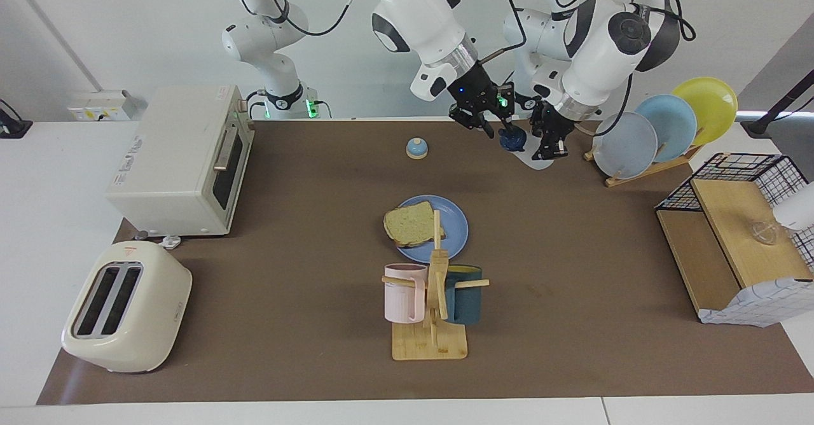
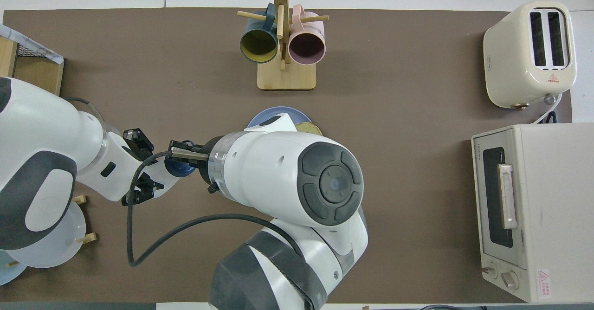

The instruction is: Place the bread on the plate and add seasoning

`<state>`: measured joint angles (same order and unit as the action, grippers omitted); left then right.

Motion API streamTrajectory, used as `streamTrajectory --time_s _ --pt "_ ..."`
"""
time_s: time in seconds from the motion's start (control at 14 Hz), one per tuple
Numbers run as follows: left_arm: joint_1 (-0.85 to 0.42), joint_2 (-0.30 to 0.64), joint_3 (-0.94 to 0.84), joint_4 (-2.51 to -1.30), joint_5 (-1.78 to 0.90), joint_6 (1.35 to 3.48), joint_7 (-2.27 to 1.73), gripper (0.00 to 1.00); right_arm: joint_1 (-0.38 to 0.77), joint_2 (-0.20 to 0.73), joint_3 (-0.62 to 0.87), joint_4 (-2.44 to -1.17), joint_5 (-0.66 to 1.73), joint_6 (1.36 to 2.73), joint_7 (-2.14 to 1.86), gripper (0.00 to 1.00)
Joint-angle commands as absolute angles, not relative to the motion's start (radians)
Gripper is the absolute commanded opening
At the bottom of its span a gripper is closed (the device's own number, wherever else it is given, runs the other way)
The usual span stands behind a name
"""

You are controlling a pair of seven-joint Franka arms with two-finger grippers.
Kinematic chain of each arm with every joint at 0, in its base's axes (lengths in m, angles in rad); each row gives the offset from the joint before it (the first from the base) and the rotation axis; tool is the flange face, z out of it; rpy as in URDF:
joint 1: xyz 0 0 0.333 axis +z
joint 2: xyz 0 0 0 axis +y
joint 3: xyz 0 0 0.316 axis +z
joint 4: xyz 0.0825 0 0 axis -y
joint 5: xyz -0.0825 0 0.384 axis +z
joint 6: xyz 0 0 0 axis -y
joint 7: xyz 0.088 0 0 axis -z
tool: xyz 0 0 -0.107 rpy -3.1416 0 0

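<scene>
The seasoning (image 1: 528,151) is held up above the desk (image 1: 286,323) close to the robots, toward the left arm's end, its navy cap (image 1: 512,137) toward the right gripper; the left gripper (image 1: 548,144) is at the bottle's pale body with its fingers (image 1: 552,150) drawn in on it, pinching the bottle; the right gripper (image 1: 486,121) has reached across and sits at the cap, its fingers (image 1: 490,130) part way apart around the cap, though whether they actually press it cannot be told from either view. Just beside the left gripper, toward the left arm's end, a wooden rack (image 1: 642,169) holds three plates upright, grey-blue, light blue and yellow; at about the same nearness, toward the right arm's end from the right gripper, a small blue-domed bell (image 1: 416,148) sits on the desk. Farther from the robots than both grippers, near the middle of the desk, lies the plate (image 1: 455,224); the bread (image 1: 410,223) rests flat on it, overhanging the rim on the side toward the right arm's end. Farther still, a wooden mug stand (image 1: 431,342) carries a pink mug (image 1: 402,294) and a dark teal mug (image 1: 467,294), each hung on a peg.
</scene>
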<state>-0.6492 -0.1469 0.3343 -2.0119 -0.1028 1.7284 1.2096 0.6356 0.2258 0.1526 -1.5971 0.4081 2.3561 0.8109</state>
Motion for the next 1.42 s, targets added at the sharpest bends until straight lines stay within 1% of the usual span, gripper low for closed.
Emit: streamTrajectory --time_s 0.0,0.14,0.28,0.5,0.64,0.85,0.93,1.21,1.28,1.35 --pt "-0.655 -0.179 0.333 -2.045 -0.112 1.752 1.189 0.0 0.629 0.225 0.156 -1.592 0.396 2.364 0.811 0.4" --pt "-0.653 -0.179 0.334 -2.045 -0.112 1.756 1.189 0.0 0.624 0.225 0.156 -1.588 0.396 2.362 0.811 0.4" --pt "-0.653 -0.179 0.333 -2.045 -0.112 1.756 1.187 0.0 0.624 0.225 0.156 -1.585 0.396 2.362 0.811 0.35" --pt "-0.653 -0.179 0.334 -2.045 -0.121 1.758 1.189 0.0 0.624 0.225 0.156 -1.586 0.396 2.356 0.813 0.32" --pt "-0.653 -0.179 0.334 -2.045 -0.126 1.758 1.187 0.0 0.624 0.225 0.156 -1.586 0.396 2.356 0.813 0.25" --pt "-0.653 -0.179 0.334 -2.045 -0.126 1.761 1.187 0.0 0.621 0.227 0.156 -1.586 0.396 2.356 0.811 0.21" --pt "-0.653 -0.179 0.334 -2.045 -0.127 1.761 1.187 0.0 0.621 0.227 0.156 -1.586 0.396 2.356 0.813 0.16" --pt "-0.653 -0.179 0.334 -2.045 -0.13 1.761 1.187 0.0 0.618 0.227 0.156 -1.586 0.399 2.356 0.813 0.14" --pt "-0.653 -0.179 0.334 -2.045 -0.13 1.761 1.187 0.0 0.618 0.227 0.156 -1.586 0.399 2.358 0.813 0.08" --pt "-0.653 -0.179 0.334 -2.045 -0.13 1.761 1.187 0.0 0.618 0.227 0.156 -1.586 0.403 2.358 0.816 0.04"
